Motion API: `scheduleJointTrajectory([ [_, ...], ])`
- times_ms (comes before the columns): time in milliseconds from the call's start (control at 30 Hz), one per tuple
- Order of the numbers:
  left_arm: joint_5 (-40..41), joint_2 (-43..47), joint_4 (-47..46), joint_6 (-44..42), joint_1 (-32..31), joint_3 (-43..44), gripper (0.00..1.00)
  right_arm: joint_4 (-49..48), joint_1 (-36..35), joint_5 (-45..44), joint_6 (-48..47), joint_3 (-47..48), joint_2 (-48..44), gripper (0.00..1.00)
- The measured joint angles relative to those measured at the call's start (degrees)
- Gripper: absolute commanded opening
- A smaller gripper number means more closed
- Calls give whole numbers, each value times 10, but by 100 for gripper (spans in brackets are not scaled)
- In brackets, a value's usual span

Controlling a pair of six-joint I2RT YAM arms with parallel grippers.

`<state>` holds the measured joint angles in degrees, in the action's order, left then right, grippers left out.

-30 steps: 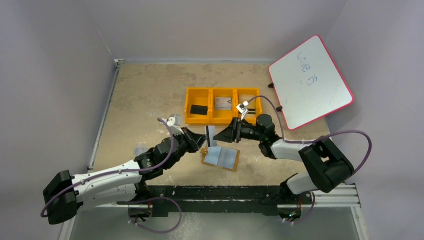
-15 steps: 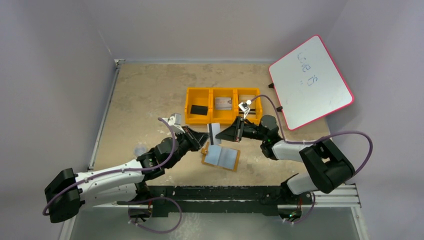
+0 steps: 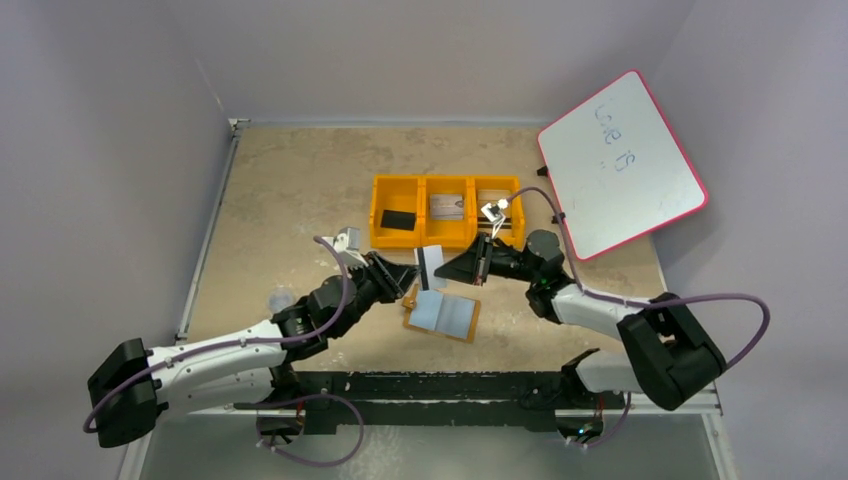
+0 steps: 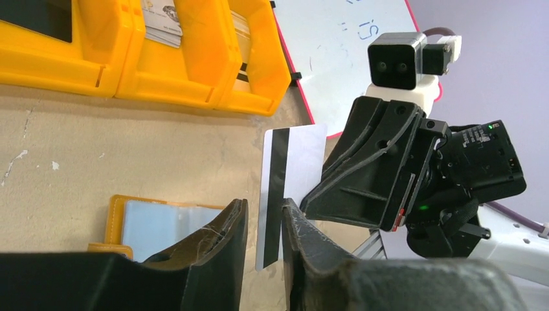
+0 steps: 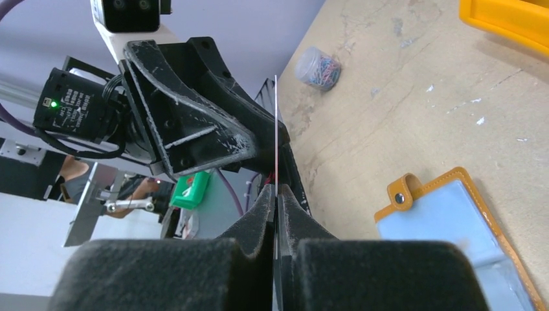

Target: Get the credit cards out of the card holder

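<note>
left gripper (image 4: pixel 262 227): parted | credit card (image 4: pixel 294 168): upright just ahead, lower end in the gap (black stripe leftward) | right gripper (image 4: pixel 311 199): touching its right edge | card holder (image 4: pixel 149 220): open, left of the fingers

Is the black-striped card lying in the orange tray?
No, the black-striped card stands upright in the air between the fingers of the right gripper, clear of the orange tray behind it.

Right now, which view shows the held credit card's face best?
Left wrist: the credit card faces that camera flat, black stripe plain. The right wrist view shows only its thin edge rising from the right gripper, shut on it. The top view shows it small, just past the card holder.
</note>
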<state>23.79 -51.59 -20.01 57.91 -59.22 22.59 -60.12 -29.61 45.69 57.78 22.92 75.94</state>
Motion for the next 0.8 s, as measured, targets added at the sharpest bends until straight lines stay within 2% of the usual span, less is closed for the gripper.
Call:
scheduleJointTrajectory([
  [133,11,18,19,1,0,0,35,64,0,-16,-31,7,-27,0],
  [267,29,38,46,1,0,0,42,168,0,-65,-83,37,-63,0],
  [400,49,54,88,0,0,0,46,288,0,-159,-162,79,-103,0],
  [467,59,59,111,0,0,0,52,336,0,-215,-207,101,-115,0],
  [500,64,61,120,0,0,0,57,357,0,-242,-231,112,-116,0],
  [567,76,65,141,0,0,0,60,385,0,-296,-278,130,-113,0],
  [800,108,67,195,0,0,6,63,441,0,-424,-458,200,-35,0],
])
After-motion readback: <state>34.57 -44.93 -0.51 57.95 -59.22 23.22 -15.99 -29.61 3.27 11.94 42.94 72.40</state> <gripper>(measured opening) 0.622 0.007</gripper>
